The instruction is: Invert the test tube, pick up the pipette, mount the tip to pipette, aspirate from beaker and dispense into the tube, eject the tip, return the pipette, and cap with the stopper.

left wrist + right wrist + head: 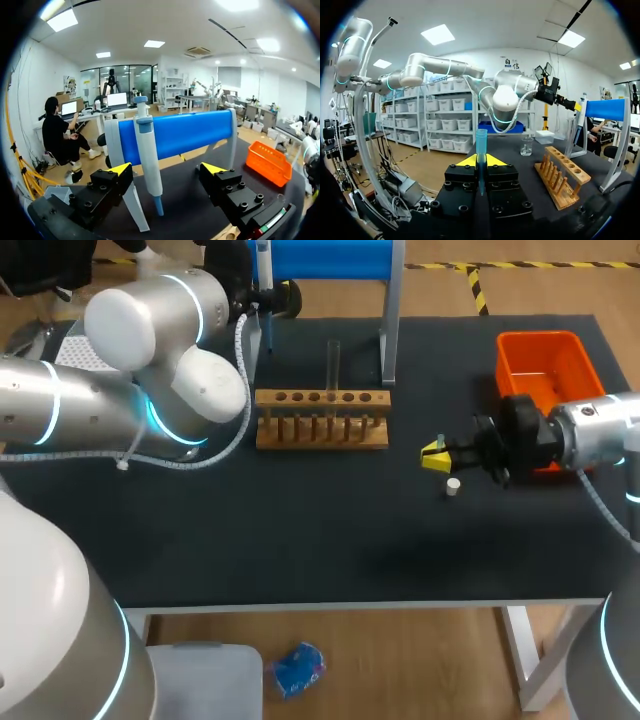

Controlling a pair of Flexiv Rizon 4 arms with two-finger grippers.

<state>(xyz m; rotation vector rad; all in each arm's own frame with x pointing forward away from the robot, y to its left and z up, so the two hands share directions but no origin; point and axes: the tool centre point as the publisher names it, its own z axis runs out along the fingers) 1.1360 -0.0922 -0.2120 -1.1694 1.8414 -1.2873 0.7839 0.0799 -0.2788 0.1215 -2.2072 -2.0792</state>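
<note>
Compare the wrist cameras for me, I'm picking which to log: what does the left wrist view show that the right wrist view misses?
Left wrist only: the orange bin, and a close look at the pipette hanging between the left gripper's open fingers. Right wrist only: the right gripper shut on a blue tip, the beaker and the wooden rack. Both: the blue-barred stand and the black table.
</note>
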